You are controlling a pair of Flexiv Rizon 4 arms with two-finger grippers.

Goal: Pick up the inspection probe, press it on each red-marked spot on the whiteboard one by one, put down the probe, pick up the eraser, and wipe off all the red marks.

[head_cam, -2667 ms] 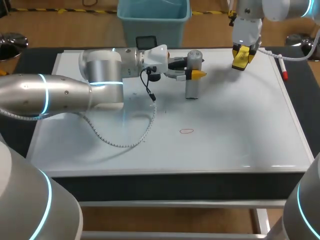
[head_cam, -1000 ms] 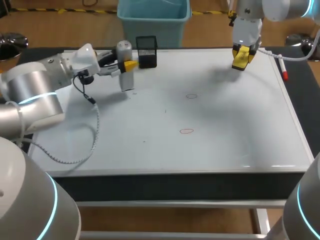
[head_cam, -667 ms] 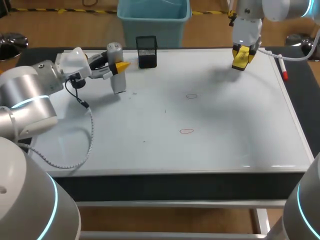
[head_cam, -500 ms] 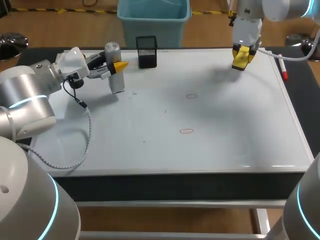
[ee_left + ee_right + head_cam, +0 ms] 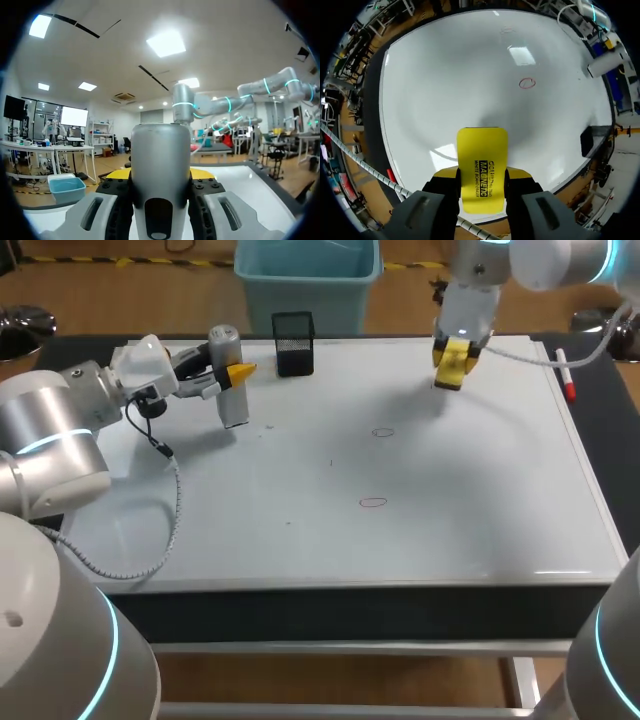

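Observation:
The grey cylindrical probe (image 5: pixel 229 390) is held upright just above the whiteboard's far left, and my left gripper (image 5: pixel 226 371) is shut on its upper part. In the left wrist view the probe (image 5: pixel 160 150) fills the gap between the fingers of the left gripper (image 5: pixel 160 186). My right gripper (image 5: pixel 455 355) hangs over the far right-middle of the board, shut on the yellow eraser (image 5: pixel 450 374). The eraser (image 5: pixel 481 165) sticks out ahead of the right gripper (image 5: pixel 482 179). Two red ovals are drawn on the board: one (image 5: pixel 383 432) near the eraser, also seen as a red oval (image 5: pixel 527 83), and one (image 5: pixel 373 502) nearer the front.
A black mesh holder (image 5: pixel 293 342) stands at the board's far edge, just right of the probe. A red-capped marker (image 5: pixel 567 376) lies along the right edge. The whiteboard (image 5: pixel 330 540) has a raised frame all round.
My right arm has moved left and slightly nearer with the eraser. The left arm carried the probe from the board's middle to the far left and has kept still for the last half second.

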